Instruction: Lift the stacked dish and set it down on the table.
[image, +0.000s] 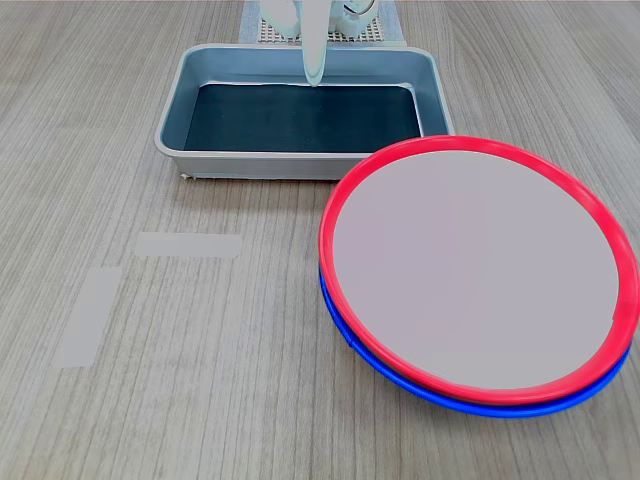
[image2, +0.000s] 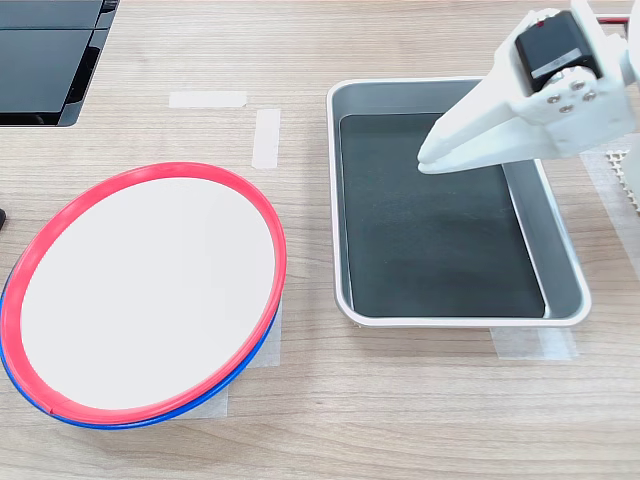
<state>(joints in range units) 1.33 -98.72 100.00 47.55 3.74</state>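
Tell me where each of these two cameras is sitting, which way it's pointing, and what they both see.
First exterior view: sits above the table, opposite the robot, looking across the red plate stacked on the blue plate toward the tray; only the gripper tip and the arm's base show.
Second exterior view: looks almost straight down, tray to the right; the gripper, jaws closed, hangs over it.
Both show the plates, tray, gripper and tape strips.

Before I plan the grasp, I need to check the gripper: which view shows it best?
The second exterior view: the whole white gripper shows from the side over the tray, fingers together. The first exterior view shows only its tip hanging from the top edge.
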